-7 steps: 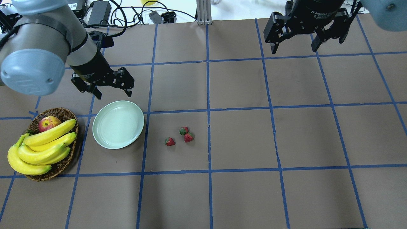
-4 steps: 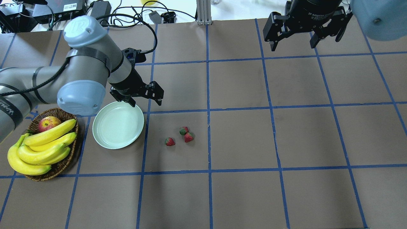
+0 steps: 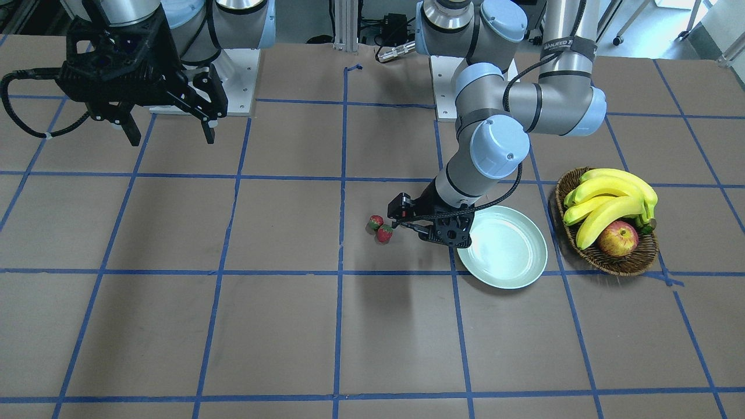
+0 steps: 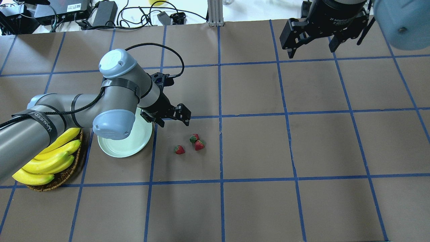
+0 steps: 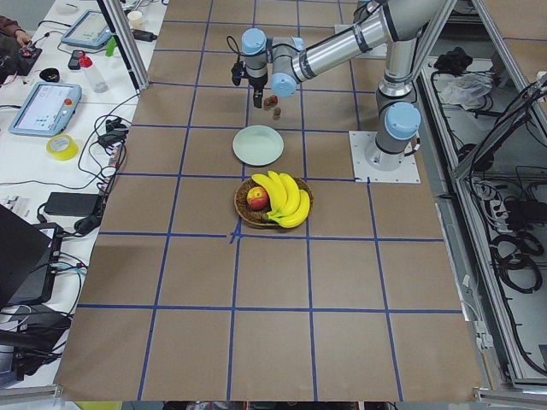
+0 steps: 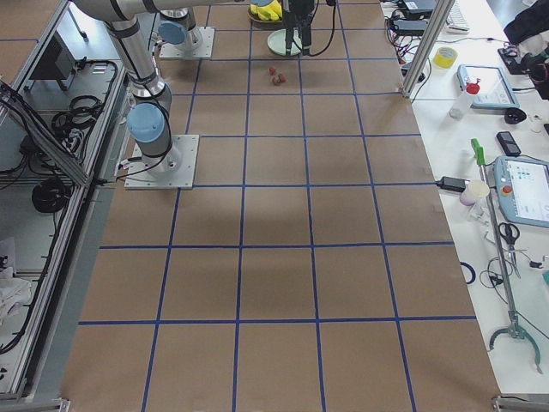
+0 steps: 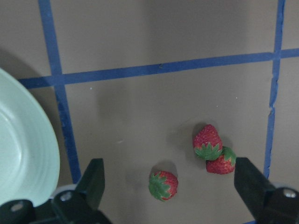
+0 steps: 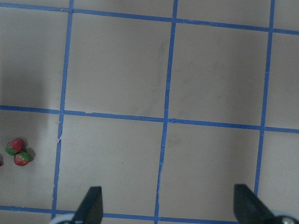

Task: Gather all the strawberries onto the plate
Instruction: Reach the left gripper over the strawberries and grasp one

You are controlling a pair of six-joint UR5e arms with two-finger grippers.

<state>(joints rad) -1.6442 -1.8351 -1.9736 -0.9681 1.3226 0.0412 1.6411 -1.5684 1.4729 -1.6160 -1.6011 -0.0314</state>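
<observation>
Three small red strawberries lie on the brown table right of the plate: one alone [image 4: 179, 150] and two touching [image 4: 194, 137] [image 4: 199, 145]. The left wrist view shows them as a single one [image 7: 163, 185] and a pair [image 7: 207, 141] [image 7: 221, 162]. The pale green plate [image 4: 124, 148] [image 3: 506, 247] holds nothing and is partly under my left arm. My left gripper [image 4: 174, 122] [image 7: 169, 163] is open, above the table between the plate's right rim and the strawberries, touching neither. My right gripper [image 4: 311, 52] [image 3: 172, 138] is open and high at the far right, holding nothing.
A wicker basket [image 4: 57, 179] [image 3: 617, 265] with bananas [image 4: 47, 161] and an apple [image 3: 618, 238] stands left of the plate. Cables and power supplies [image 4: 104, 13] lie beyond the table's far edge. Blue tape lines grid the table.
My left arm has swung right and forward, from behind the plate to over its right rim near the strawberries. Its elbow now hides the apple. The right gripper barely shifted.
</observation>
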